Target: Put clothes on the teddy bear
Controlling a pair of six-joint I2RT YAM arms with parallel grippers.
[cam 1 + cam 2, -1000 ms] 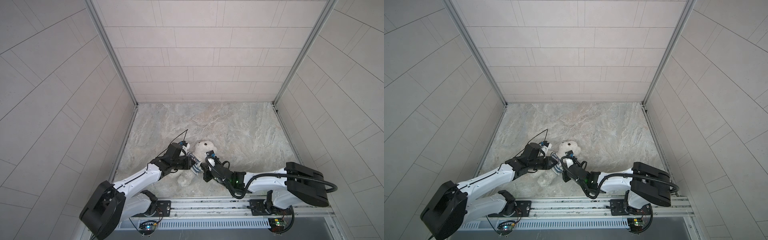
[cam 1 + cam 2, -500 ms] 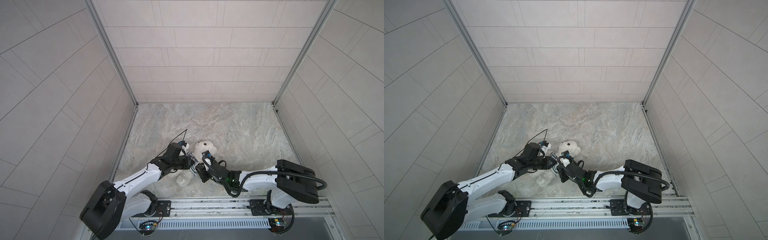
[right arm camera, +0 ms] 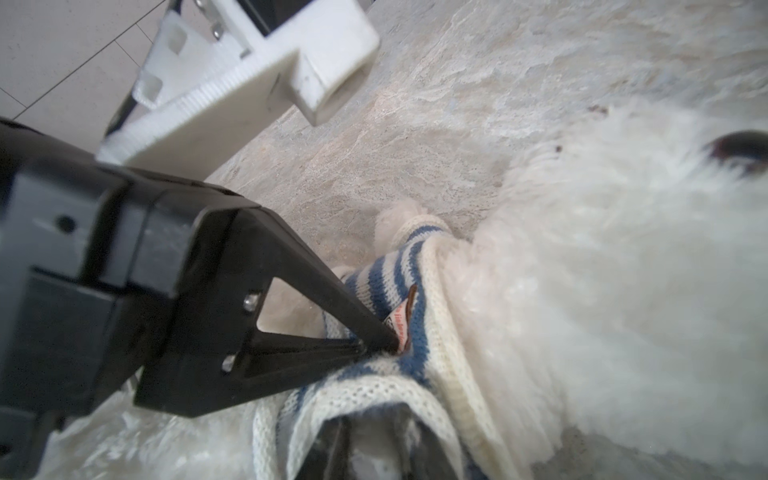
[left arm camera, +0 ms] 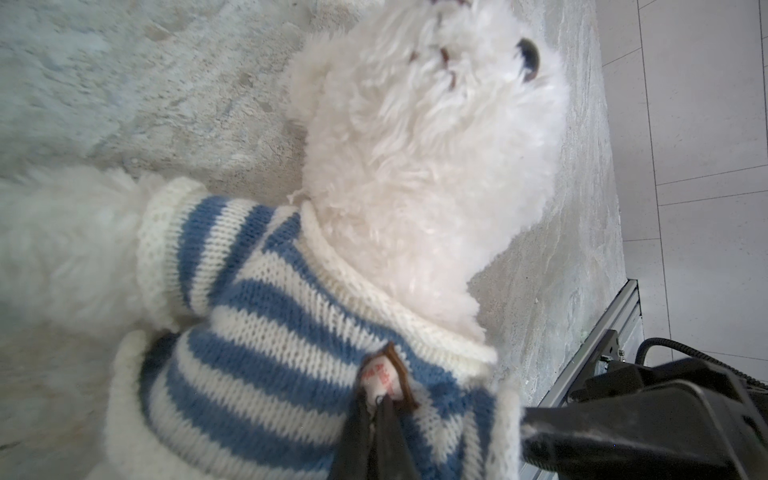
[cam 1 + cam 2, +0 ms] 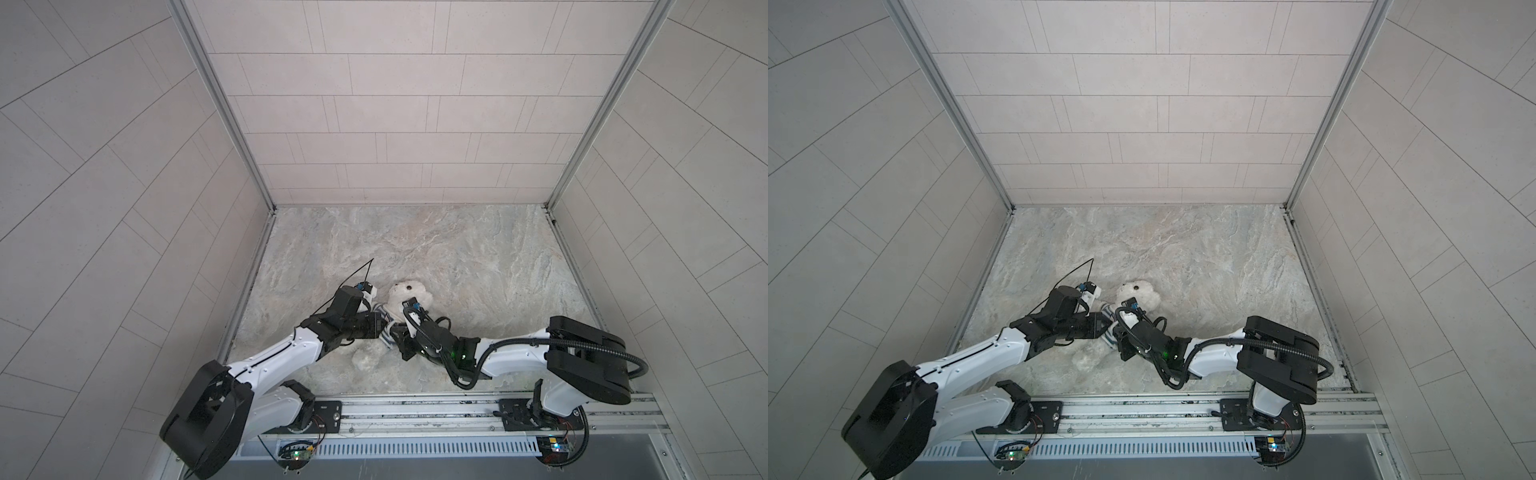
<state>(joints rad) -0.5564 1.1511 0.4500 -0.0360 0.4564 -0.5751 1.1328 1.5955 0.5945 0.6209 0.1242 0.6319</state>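
The white fluffy teddy bear [image 5: 409,291] [image 5: 1138,291] lies on the marble floor, head toward the back wall. It wears a blue-and-white striped shirt [image 4: 257,332] [image 3: 399,266] round its chest. My left gripper [image 4: 380,401] [image 5: 384,326] is shut on the shirt's small badge [image 4: 380,378] [image 3: 401,326]. My right gripper [image 3: 374,449] [image 5: 395,332] reaches under the shirt's white hem at the bear's side. Its two dark fingers have white fur between them, seemingly the bear's arm. The hem hides the fingertips.
The bear's bare legs [image 5: 365,357] point toward the metal rail [image 5: 415,409] at the front. The left wall's foot [image 5: 249,299] runs close beside my left arm. A thin black cable [image 5: 357,270] loops up from the left wrist.
My right gripper has moved left, in against the bear's side and under the shirt's hem, opening and then partly closing. The left gripper has kept its pinch on the badge.
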